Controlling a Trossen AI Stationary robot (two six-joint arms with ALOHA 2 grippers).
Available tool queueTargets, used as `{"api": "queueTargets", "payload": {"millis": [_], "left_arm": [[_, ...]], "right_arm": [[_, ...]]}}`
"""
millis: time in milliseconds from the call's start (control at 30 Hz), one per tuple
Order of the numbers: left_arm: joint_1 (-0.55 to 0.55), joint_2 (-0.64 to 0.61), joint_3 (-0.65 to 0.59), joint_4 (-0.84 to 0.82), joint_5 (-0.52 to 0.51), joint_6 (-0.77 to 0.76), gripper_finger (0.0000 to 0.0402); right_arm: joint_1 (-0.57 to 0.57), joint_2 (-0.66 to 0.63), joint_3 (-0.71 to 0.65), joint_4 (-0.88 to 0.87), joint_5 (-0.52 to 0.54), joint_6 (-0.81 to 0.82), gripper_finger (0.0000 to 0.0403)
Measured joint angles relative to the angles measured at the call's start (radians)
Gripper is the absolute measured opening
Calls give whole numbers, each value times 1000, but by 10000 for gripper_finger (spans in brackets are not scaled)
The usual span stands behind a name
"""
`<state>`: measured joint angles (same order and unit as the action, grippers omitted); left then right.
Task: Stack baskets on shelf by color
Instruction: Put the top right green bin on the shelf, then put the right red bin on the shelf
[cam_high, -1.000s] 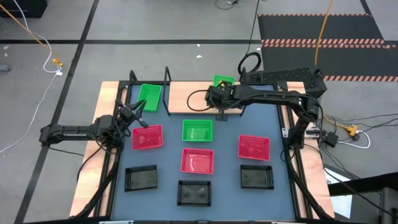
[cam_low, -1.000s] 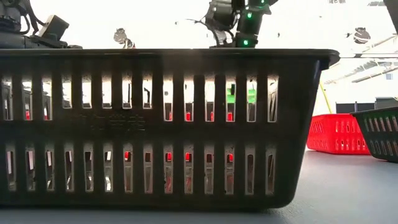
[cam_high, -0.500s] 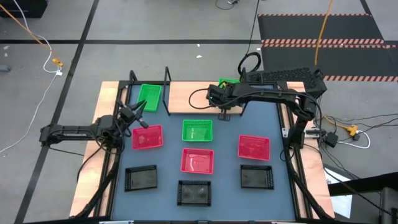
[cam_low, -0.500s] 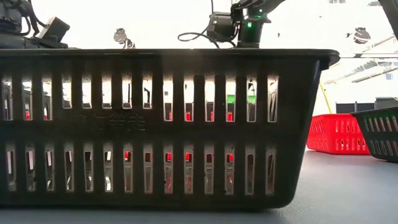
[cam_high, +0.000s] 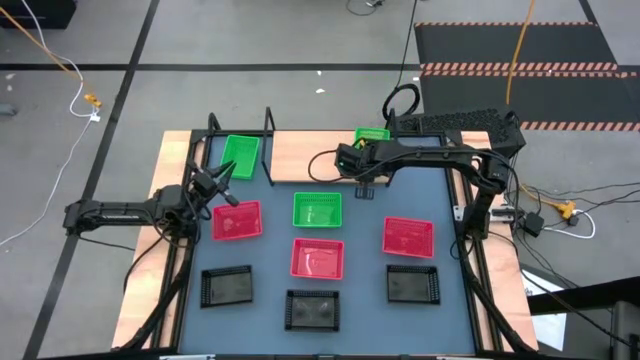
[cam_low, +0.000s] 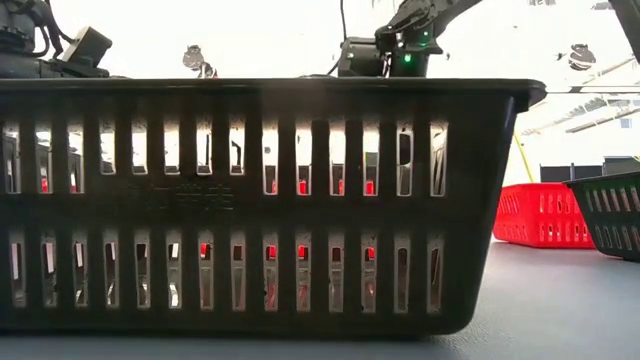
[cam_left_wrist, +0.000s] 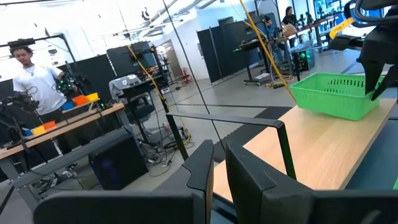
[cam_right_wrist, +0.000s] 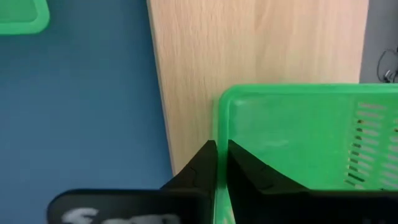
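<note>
— Why are the black baskets (cam_high: 313, 309) nearest, pink ones (cam_high: 317, 259) beyond?

— Unsorted yet. Far back, the right gripper (cam_right_wrist: 221, 163) pinches a green basket (cam_right_wrist: 292, 146) by its rim above the shelf (cam_high: 300, 155), presumably bound for its stack. The left gripper (cam_left_wrist: 217, 163), fingers together, waits far left.

3 green baskets (cam_high: 318, 210), 3 pink-red (cam_high: 408, 236), 3 black (cam_high: 313, 309), light-wood shelf (cam_high: 300, 155)

Two dark, slim, jointed arms: the left arm (cam_high: 120, 212) runs in from the left edge of the high view, the right arm (cam_high: 430, 150) across its upper right, a black cable looping above it. In the low view's top centre, a green light glows on the right arm's boxy black wrist (cam_low: 405, 58)
</note>
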<state>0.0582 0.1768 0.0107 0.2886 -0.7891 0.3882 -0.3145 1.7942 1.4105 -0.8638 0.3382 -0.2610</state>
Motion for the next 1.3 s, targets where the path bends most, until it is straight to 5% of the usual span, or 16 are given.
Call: {"api": "queueTargets", "payload": {"millis": [467, 1067, 1300], "left_arm": [[0, 0, 0, -10, 0, 43, 47], [0, 0, 0, -95, 1, -16, 47], [0, 0, 0, -140, 1, -96, 47]], "right_arm": [[31, -118, -1, 33, -2, 10, 87], [169, -184, -24, 219, -40, 162, 91], [188, -184, -83, 486, -198, 172, 91]]}}
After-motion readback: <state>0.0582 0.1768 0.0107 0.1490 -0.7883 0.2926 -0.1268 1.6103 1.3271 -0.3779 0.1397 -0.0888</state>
